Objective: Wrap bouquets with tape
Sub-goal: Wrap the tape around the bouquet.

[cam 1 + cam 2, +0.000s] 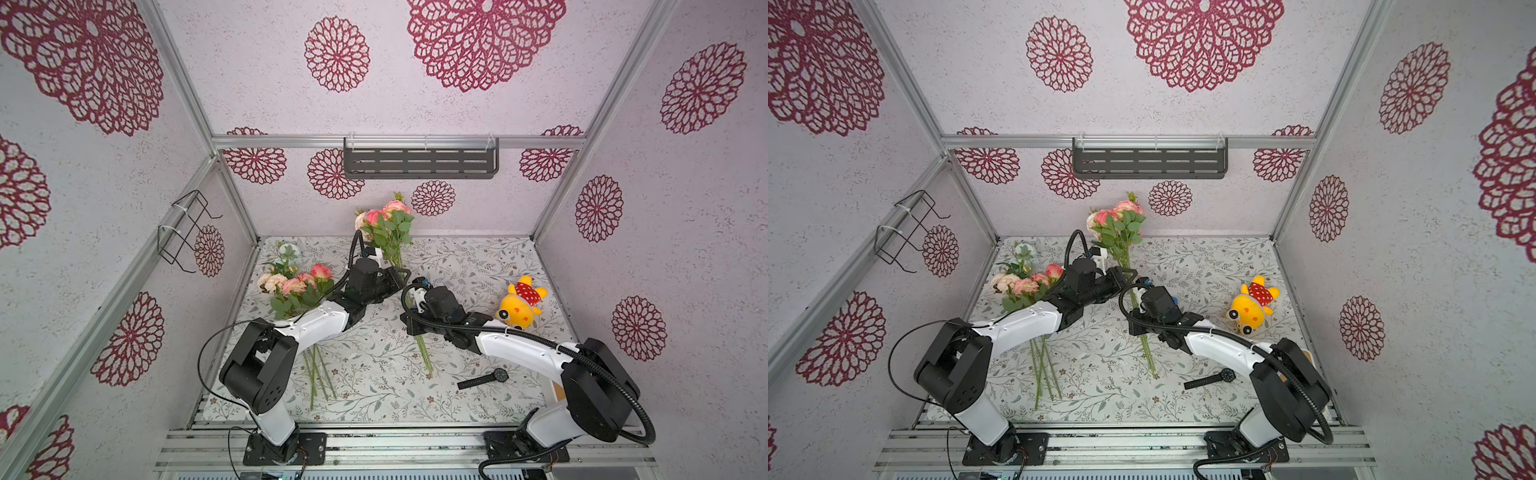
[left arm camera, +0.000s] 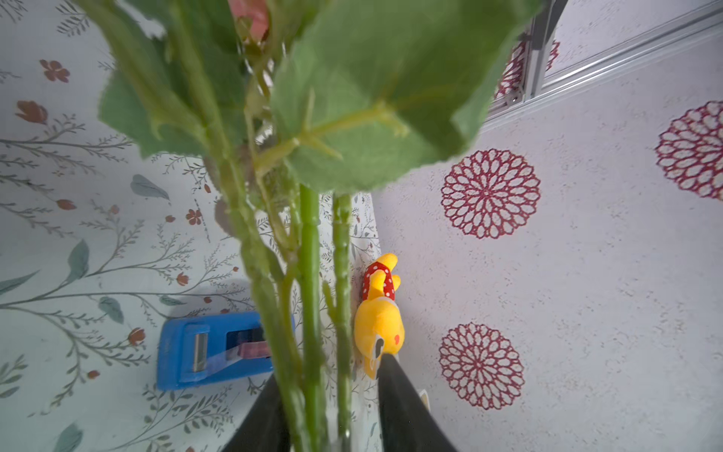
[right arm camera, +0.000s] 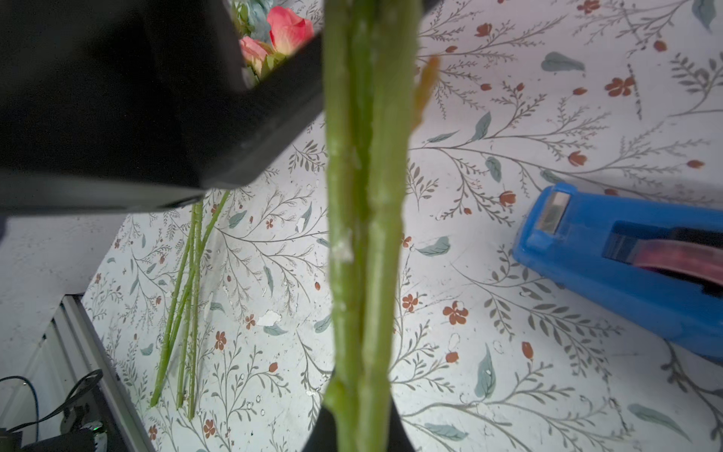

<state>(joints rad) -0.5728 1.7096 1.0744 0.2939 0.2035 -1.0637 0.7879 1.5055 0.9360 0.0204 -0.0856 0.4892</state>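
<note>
One bouquet (image 1: 386, 226) of pink roses stands tilted at mid-table, its stems (image 1: 424, 357) running down to the mat. My right gripper (image 3: 358, 407) is shut on those stems (image 3: 364, 195) low down. My left gripper (image 2: 329, 366) is higher on the same stems (image 2: 311, 274), jaws open around them, with a gap on one side. The other bouquet (image 1: 295, 286), with pale blue blooms, lies on the mat under my left arm. The tape's blue dispenser (image 2: 211, 352) sits on the mat beside the held stems, also in the right wrist view as the dispenser (image 3: 626, 266). Both top views hide it under the arms.
A yellow plush toy (image 1: 521, 305) lies at the right of the mat and a black wristwatch (image 1: 484, 379) at the front right. A dark shelf (image 1: 419, 162) hangs on the back wall, a wire rack (image 1: 187, 232) on the left wall.
</note>
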